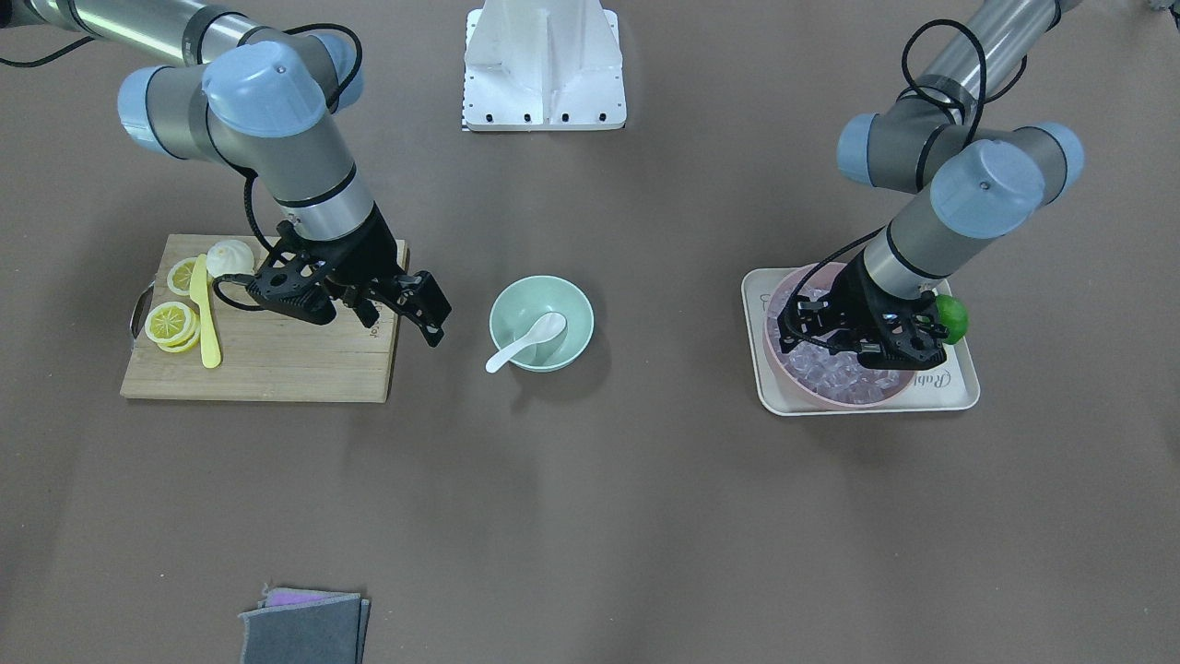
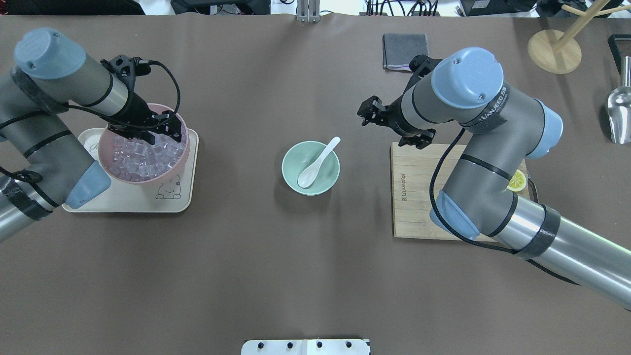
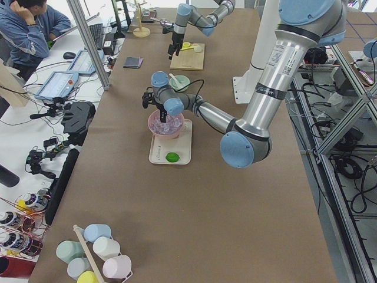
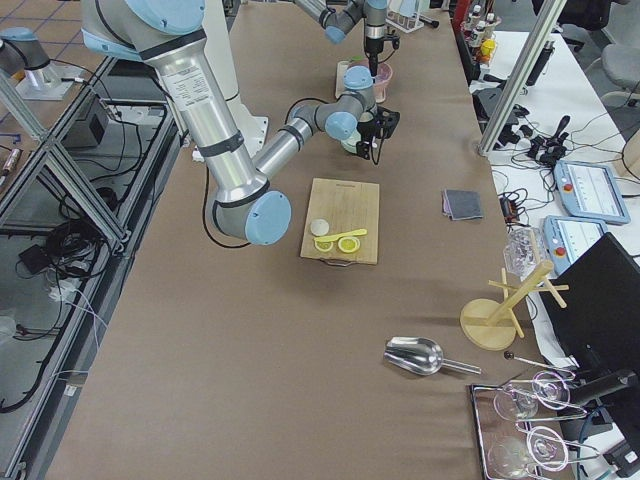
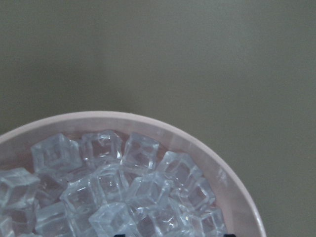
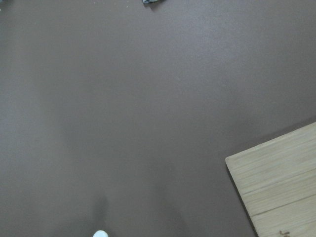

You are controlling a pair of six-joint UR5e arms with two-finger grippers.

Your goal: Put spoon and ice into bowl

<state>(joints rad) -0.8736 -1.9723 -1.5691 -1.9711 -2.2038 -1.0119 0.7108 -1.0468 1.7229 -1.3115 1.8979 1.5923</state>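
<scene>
The white spoon [image 1: 527, 341] lies in the mint-green bowl [image 1: 576, 309] at the table's middle, scoop inside, handle sticking out over the rim; both also show in the overhead view, the spoon [image 2: 315, 162] and the bowl [image 2: 296, 153]. A heap of clear ice cubes [image 2: 143, 158] fills the pink bowl [image 2: 101, 153]. My left gripper [image 2: 160, 133] hangs open just above the ice [image 5: 123, 182], holding nothing. My right gripper [image 1: 419, 323] is open and empty, between the cutting board and the green bowl.
The pink bowl stands on a cream tray [image 1: 949, 387] with a lime [image 1: 952, 318]. A wooden cutting board [image 1: 295, 360] carries lemon slices [image 1: 171, 323], a yellow knife [image 1: 207, 318] and a white bun [image 1: 229, 258]. A grey cloth [image 2: 405, 51] lies beyond.
</scene>
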